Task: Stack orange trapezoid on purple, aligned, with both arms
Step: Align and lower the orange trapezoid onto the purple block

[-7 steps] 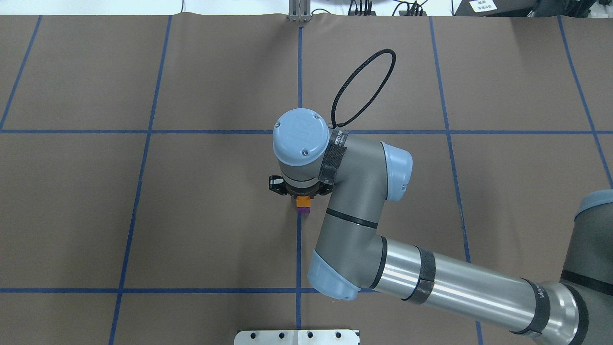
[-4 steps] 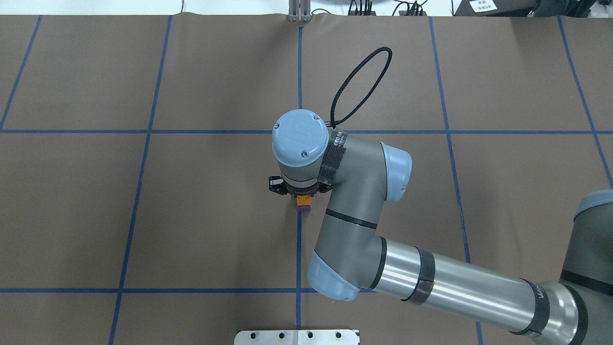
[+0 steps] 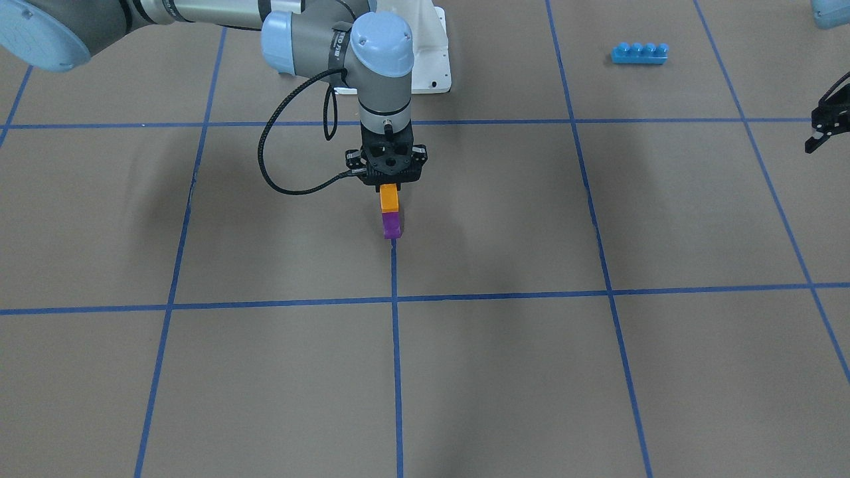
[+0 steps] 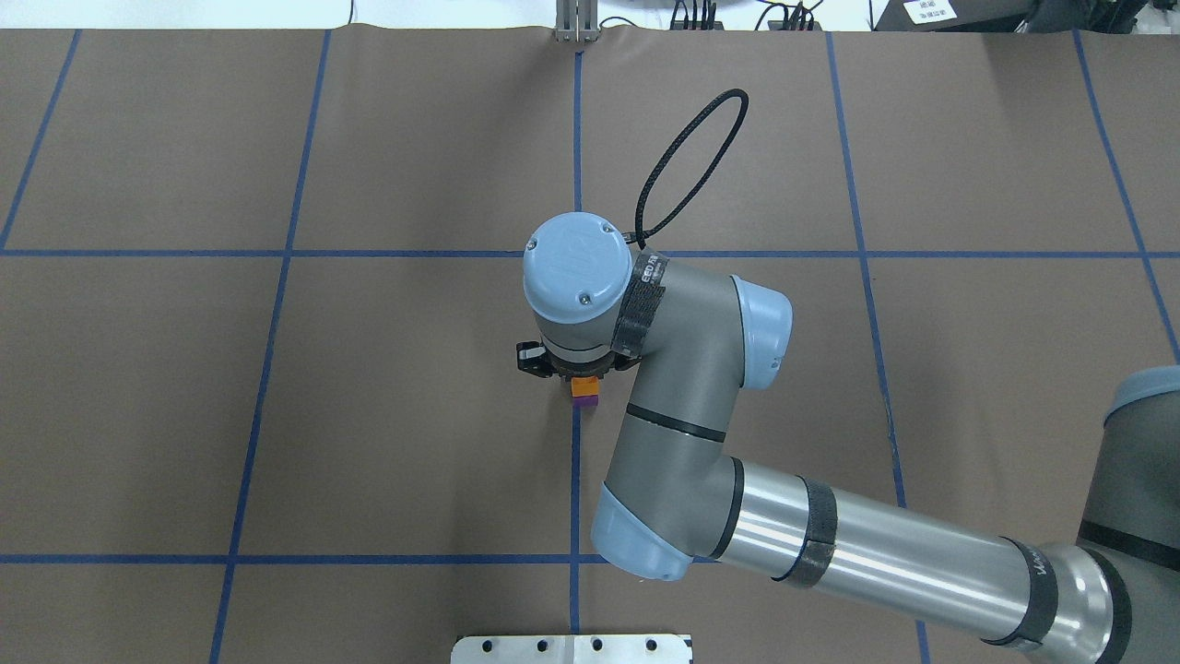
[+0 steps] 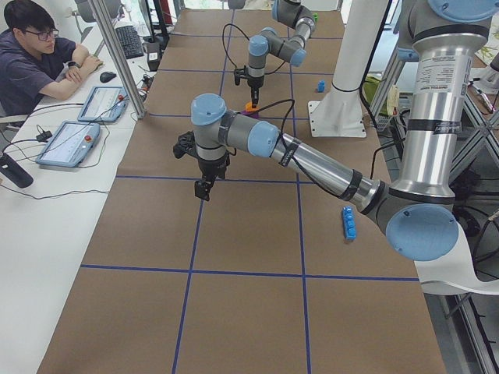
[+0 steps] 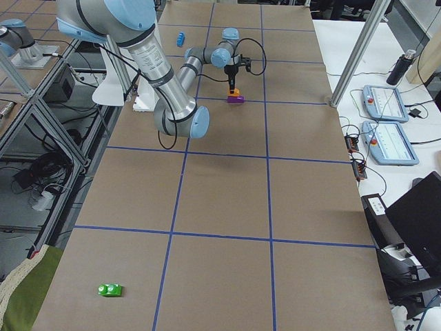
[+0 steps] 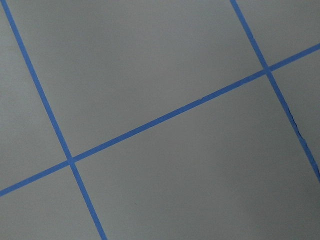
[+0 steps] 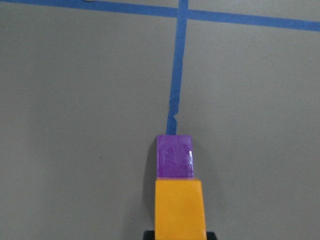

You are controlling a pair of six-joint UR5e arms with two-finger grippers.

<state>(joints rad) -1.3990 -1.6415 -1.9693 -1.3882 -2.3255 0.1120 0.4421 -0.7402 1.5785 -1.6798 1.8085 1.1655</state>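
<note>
The table point(image 3: 531, 372) is covered in brown paper, marked into large squares by blue tape lines point(image 3: 396, 358). A purple block point(image 3: 392, 227) stands at one line's end near the middle. A long blue brick point(image 3: 639, 53) lies well apart from it, and a small green toy point(image 6: 109, 290) sits towards the robot's right end.

1. Near and large: left arm point(image 5: 312, 164), left gripper point(image 5: 204, 189) hanging above the table point(image 5: 242, 312).
2. Far off: right gripper point(image 5: 252, 95) directly over orange trapezoid point(image 5: 249, 107), stacked on purple point(image 5: 254, 114).
3. Near left arm's elbow: blue brick point(image 5: 348, 223).
4. Top left: seated operator point(image 5: 27, 54).
</note>
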